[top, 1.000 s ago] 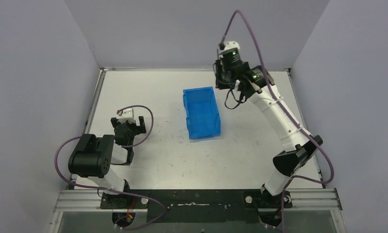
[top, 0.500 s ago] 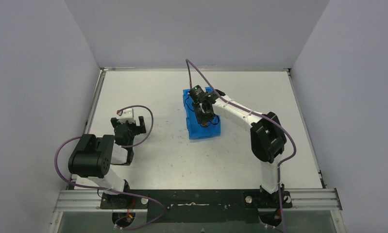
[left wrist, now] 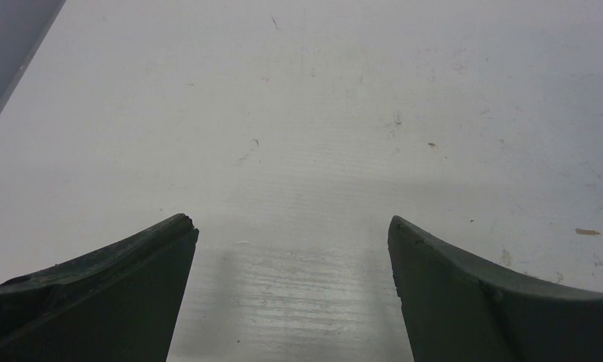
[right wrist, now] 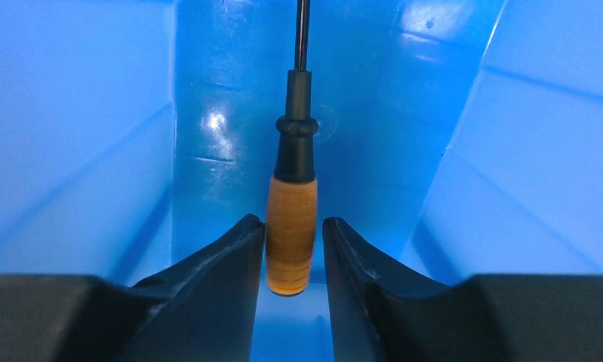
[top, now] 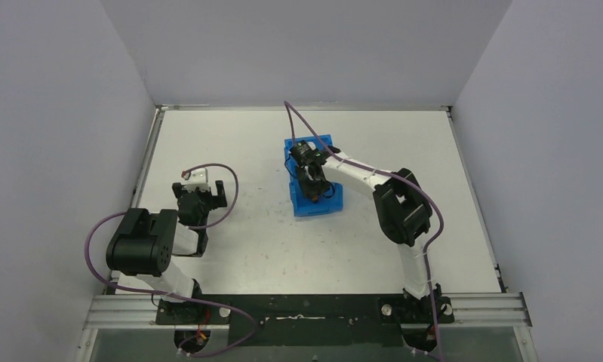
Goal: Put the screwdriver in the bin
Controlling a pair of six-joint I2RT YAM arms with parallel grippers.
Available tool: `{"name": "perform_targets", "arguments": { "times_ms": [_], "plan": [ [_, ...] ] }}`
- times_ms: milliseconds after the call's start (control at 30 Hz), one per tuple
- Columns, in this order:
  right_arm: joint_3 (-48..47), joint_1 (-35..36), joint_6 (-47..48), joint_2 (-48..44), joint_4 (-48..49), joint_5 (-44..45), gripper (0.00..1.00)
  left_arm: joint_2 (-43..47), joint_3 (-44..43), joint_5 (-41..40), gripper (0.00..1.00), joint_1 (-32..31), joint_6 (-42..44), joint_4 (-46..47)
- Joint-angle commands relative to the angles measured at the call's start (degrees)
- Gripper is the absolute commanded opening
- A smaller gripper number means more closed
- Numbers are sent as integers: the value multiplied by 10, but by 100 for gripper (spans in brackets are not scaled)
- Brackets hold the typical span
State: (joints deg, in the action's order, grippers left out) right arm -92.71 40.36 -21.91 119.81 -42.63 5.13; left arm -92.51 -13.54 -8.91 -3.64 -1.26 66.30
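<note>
While right jaws clamp orange-handled screwdriver (right wrist: 290, 226) inside glossy blue bin (right wrist: 79, 113) | left jaws apart

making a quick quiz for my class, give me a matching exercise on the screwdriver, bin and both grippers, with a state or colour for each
1 screwdriver
2 bin
3 left gripper
4 right gripper

a bright blue
b open above bare table
c orange handle, black shaft
d shut on a handle

Pairs: 1-c; 2-a; 3-b; 4-d
</note>
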Motion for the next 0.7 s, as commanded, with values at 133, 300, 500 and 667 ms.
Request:
{"name": "perform_targets", "arguments": {
  "times_ms": [133,300,500,667],
  "plan": [
    [-72,-5,-17,-22,-16,22,54,2,-10,2,97,1,-3,32],
    [-121,-4,-16,-75,-38,37,60,2,-10,2,97,1,-3,31],
    [-130,-8,-8,-168,-44,106,100,2,-10,3,97,1,-2,32],
    [-18,-34,19,-280,48,167,100,2,-10,3,97,1,-3,32]
  ]
}}
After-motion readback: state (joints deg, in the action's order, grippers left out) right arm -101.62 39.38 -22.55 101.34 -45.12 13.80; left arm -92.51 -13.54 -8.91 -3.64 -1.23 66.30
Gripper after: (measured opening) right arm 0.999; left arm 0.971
